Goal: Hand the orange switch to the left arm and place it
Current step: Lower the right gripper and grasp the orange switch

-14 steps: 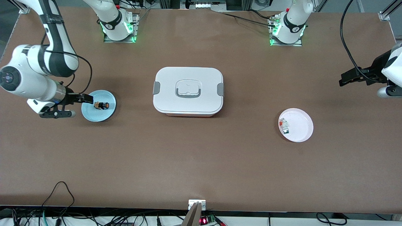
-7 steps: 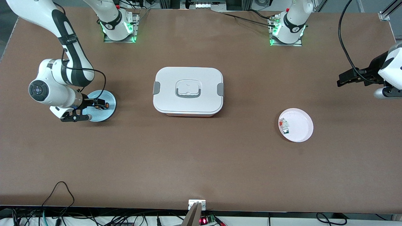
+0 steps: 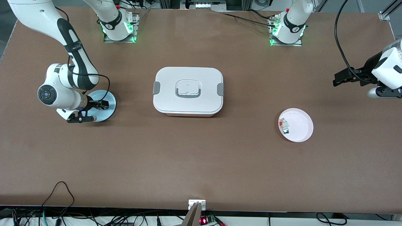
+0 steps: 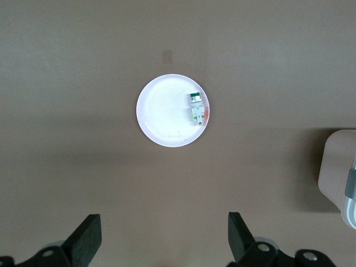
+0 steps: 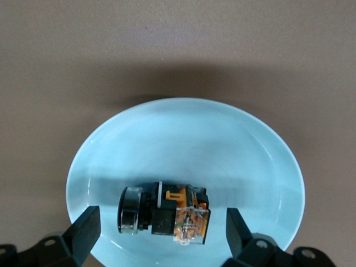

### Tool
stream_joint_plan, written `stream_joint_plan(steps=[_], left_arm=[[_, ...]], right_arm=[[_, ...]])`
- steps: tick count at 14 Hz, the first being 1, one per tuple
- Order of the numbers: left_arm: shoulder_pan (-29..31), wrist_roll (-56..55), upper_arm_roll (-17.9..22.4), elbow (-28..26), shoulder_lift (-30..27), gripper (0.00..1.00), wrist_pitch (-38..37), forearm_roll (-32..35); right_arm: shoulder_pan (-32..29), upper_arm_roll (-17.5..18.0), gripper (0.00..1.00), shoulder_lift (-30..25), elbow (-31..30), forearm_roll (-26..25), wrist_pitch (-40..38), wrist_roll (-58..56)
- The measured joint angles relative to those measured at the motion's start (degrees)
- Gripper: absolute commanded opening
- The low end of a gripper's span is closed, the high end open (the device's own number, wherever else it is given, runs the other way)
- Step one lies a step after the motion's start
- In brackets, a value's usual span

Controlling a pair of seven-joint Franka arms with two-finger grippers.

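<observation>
The pick-up is in hand: at the front view's middle left, the right gripper point(image 3: 102, 104) straddles, jaws wide, the orange switch point(image 5: 164, 215) lying on the blue plate point(image 5: 233, 144), so closing comes next, while the left gripper point(image 3: 340, 78), jaws wide, waits in the air at the upper right, the box point(image 3: 188, 91) between them.

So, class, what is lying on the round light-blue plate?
The small black switch with orange parts lies on its side on the round light-blue plate, between the right gripper's open fingers. In the front view the gripper hides it.
</observation>
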Motion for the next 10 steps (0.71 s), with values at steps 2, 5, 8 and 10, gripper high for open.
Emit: stream_joint_plan(steps=[2, 5, 8, 10], left_arm=[[0.02, 0.0, 0.0, 0.0, 0.0, 1.0, 0.0, 0.0], [0.0, 0.0, -0.02, 0.01, 0.0, 1.0, 0.0, 0.0], [-1.0, 0.0, -0.06, 0.01, 0.35, 1.0, 0.11, -0.02], [-1.62, 0.0, -0.07, 0.01, 0.7, 1.0, 0.27, -0.02]], right_arm=[[0.0, 0.0, 1.0, 0.34, -0.64, 0.0, 0.78, 0.0], [0.0, 0.0, 0.96, 0.98, -1.72, 0.0, 2.38, 0.0], [-0.01, 0.0, 0.59, 1.17, -1.91, 0.0, 2.61, -0.01], [-0.01, 0.0, 0.33, 1.17, -1.91, 0.0, 2.63, -0.02]])
